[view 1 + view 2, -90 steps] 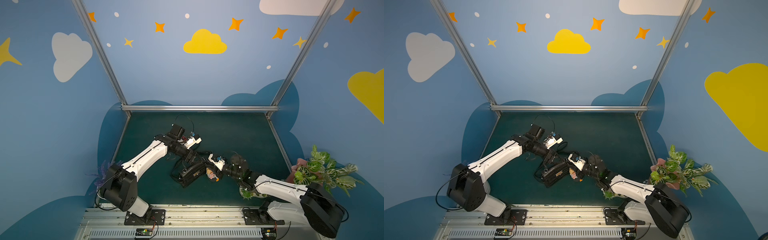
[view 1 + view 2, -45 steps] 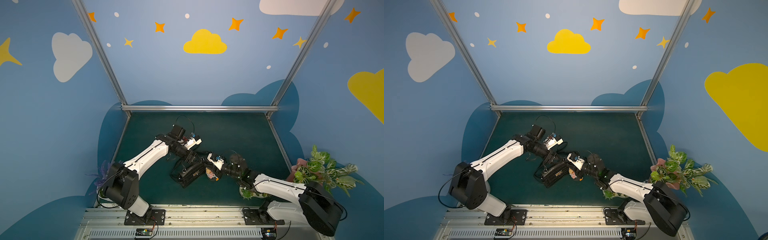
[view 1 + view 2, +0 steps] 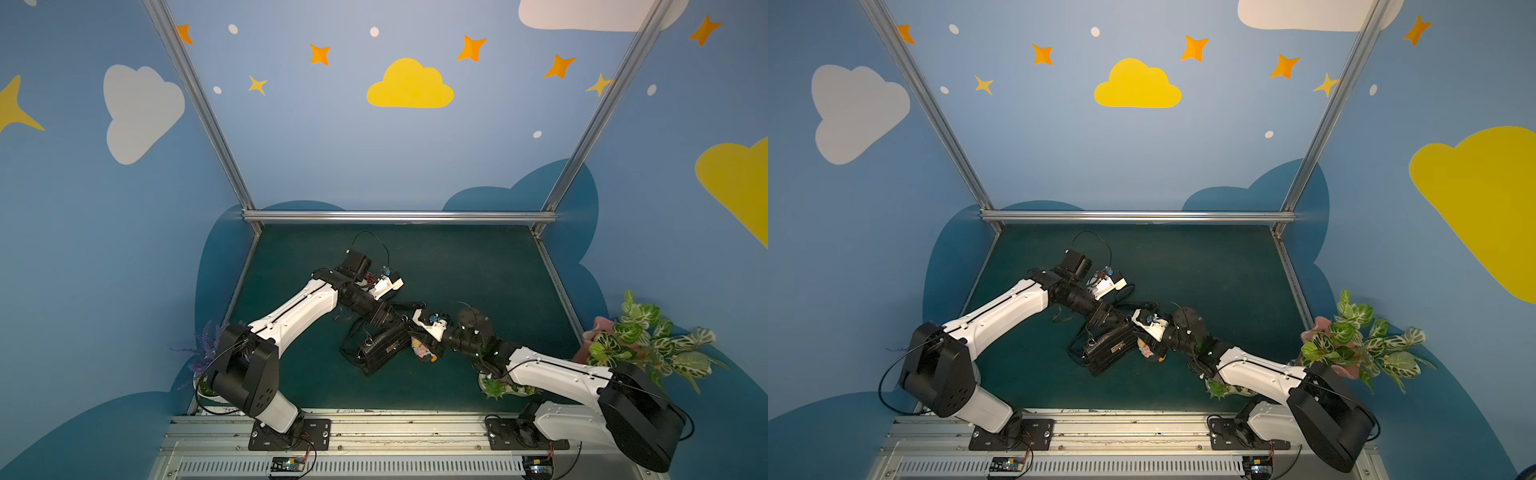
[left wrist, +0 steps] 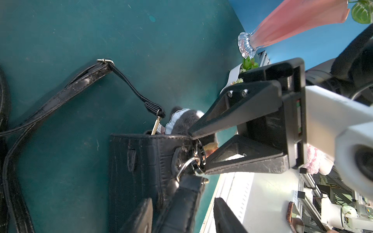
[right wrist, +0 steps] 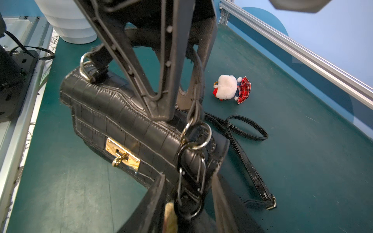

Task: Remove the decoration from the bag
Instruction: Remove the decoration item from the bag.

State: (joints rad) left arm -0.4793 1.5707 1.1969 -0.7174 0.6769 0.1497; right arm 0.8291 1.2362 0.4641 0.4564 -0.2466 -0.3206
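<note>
The glossy black bag (image 3: 380, 349) (image 3: 1106, 347) lies mid-table, its gold clasp (image 5: 123, 155) facing up. My left gripper (image 4: 182, 201) (image 3: 399, 328) is open and straddles the bag's short handle (image 4: 177, 209), with a gap showing beside one finger. My right gripper (image 5: 188, 179) (image 4: 198, 151) is open at the bag's end. A black carabiner (image 5: 190, 187) sits between its fingers, hooked to the bag's metal ring (image 5: 198, 135). The decoration (image 3: 422, 351) (image 4: 183, 119) hangs off that end, mostly hidden by the right gripper.
The thin strap (image 5: 242, 157) trails over the mat. A small white plush in a red plaid skirt (image 5: 232, 88) lies loose beyond the bag. A pink vase with leaves (image 3: 640, 340), a small potted plant (image 3: 498, 384) and a purple plant (image 3: 203, 353) stand at the edges.
Both arms have stayed almost in place over the bag. The left jaws have drawn in round the handle and the right jaws have spread slightly. The bag has not shifted.
</note>
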